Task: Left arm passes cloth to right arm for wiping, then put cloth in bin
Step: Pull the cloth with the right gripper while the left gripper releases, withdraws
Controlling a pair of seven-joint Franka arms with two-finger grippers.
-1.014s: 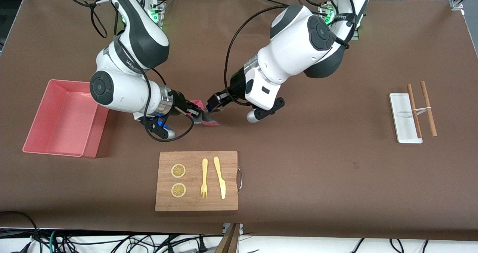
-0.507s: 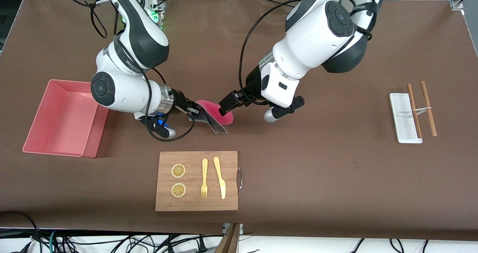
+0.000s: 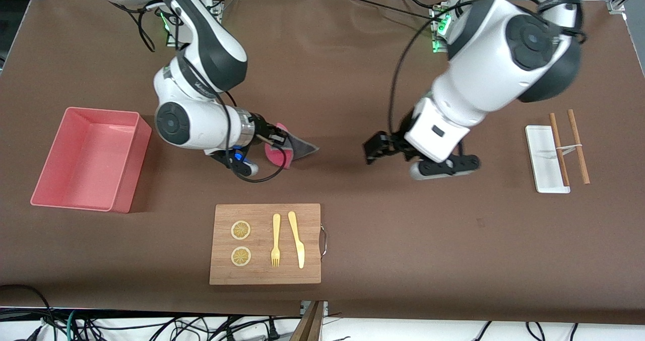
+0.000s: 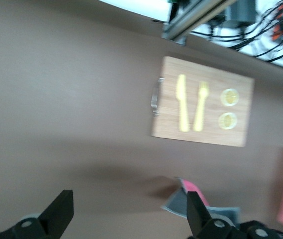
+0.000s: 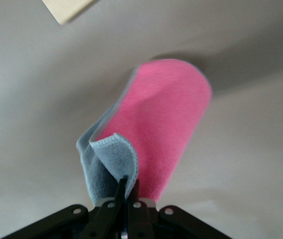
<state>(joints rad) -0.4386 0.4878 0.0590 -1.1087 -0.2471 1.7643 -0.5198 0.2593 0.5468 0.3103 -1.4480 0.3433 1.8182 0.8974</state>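
Above the counter (image 3: 453, 260), between the bin (image 3: 88, 157) and the left end effector (image 3: 375, 152), the right end effector (image 3: 274, 138) pinches the cloth (image 3: 287, 147) by one grey corner, the rest dangling. The left end effector hangs spread and empty. With so thin a bite, the cloth could slip free during wiping or snag the cutting board (image 3: 265, 244).

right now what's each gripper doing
left gripper: open, empty, over bare table.
right gripper: shut on the cloth.
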